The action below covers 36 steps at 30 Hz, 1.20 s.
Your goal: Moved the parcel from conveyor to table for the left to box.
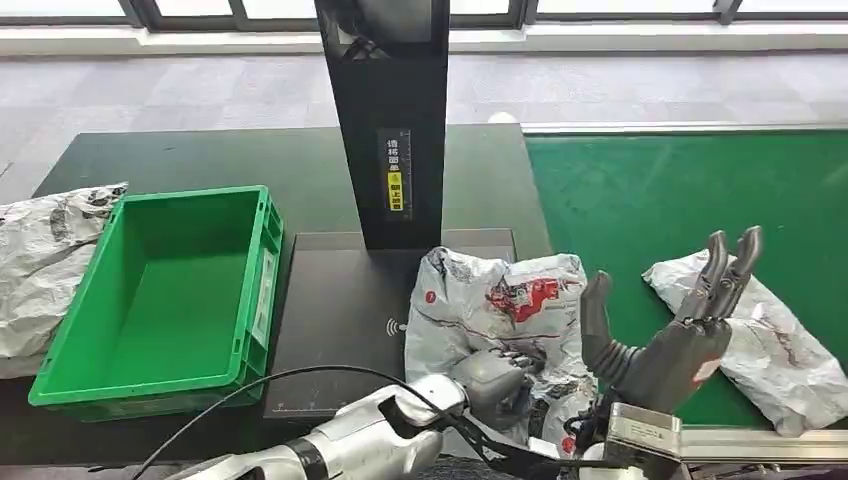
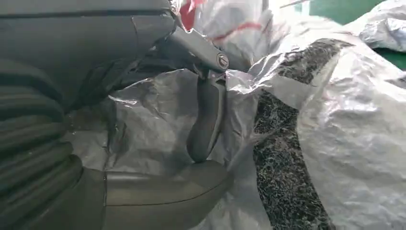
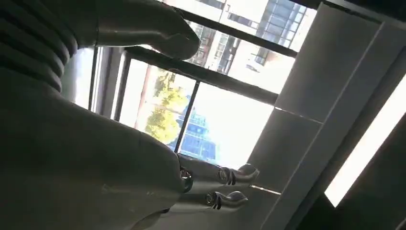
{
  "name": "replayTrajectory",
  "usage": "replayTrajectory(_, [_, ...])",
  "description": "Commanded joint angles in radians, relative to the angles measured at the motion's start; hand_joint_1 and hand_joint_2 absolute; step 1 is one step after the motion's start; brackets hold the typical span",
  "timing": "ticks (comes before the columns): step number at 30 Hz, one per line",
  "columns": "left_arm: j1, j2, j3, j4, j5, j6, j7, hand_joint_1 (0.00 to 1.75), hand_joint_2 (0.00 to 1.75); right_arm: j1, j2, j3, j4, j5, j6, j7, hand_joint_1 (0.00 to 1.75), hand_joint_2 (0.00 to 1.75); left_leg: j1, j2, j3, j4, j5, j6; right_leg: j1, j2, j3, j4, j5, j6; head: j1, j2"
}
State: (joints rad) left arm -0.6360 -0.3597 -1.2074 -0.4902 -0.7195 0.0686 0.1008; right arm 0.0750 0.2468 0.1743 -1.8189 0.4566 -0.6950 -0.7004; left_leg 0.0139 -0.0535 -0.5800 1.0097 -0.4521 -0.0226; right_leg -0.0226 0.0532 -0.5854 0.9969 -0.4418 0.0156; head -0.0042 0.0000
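The parcel, a crumpled grey-white plastic bag with red print, lies on the right part of the black plate, in front of the scanner post. My left hand rests on its near edge and grips the film. In the left wrist view a dark finger curls down to the grey thumb, with the parcel's film bunched around them. My right hand is raised above the conveyor's near edge, fingers apart and pointing up, holding nothing. In the right wrist view the right hand points up toward the windows.
A green crate stands empty on the table's left. Another grey parcel lies beyond its left side. A second parcel lies on the green conveyor at right. The black scanner post rises behind the plate.
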Motion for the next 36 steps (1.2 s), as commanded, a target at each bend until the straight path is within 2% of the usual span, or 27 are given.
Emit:
replayTrajectory(1, [-0.011,0.011,-0.125,0.081,-0.018,-0.062,0.033,1.75,1.75,0.002,0.009,-0.043,-0.008,0.002,-0.003,0.002,0.00,1.75,-0.001,0.005,0.002,-0.002,0.001,0.001,0.000,-0.003,0.002,-0.002,0.001,-0.001,0.000,0.000])
replayTrajectory(13, [-0.011,0.011,-0.125,0.081,-0.018,-0.062,0.033,1.75,1.75,0.002,0.009,-0.043,-0.008,0.002,-0.003,0.002,0.00,1.75,0.000,0.004,0.005,-0.002,0.000,0.001,0.002,-0.002,0.005,-0.002,0.000,-0.001,0.000,0.000])
replayTrajectory(14, [-0.013,0.011,-0.131,0.088,-0.025,-0.075,0.045,1.75,1.75,-0.004,0.010,-0.043,-0.003,0.001,-0.003,0.002,0.00,1.75,0.000,0.008,0.004,-0.004,0.002,0.002,0.002,-0.005,0.004,-0.004,0.002,-0.002,0.000,0.000])
replayTrajectory(15, [-0.013,0.011,-0.131,0.088,-0.025,-0.075,0.045,1.75,1.75,-0.004,0.010,-0.043,-0.003,0.001,-0.003,0.002,0.00,1.75,0.000,0.004,0.005,-0.001,0.000,0.001,0.002,-0.002,0.005,-0.002,0.001,-0.001,0.000,0.000])
replayTrajectory(36, [-0.009,0.011,-0.134,0.087,-0.034,-0.079,0.063,1.75,1.75,-0.009,0.011,-0.039,0.002,0.000,-0.003,0.002,0.00,1.75,0.001,0.006,0.005,-0.003,0.001,0.002,0.002,-0.003,0.005,-0.003,0.002,-0.002,0.000,0.000])
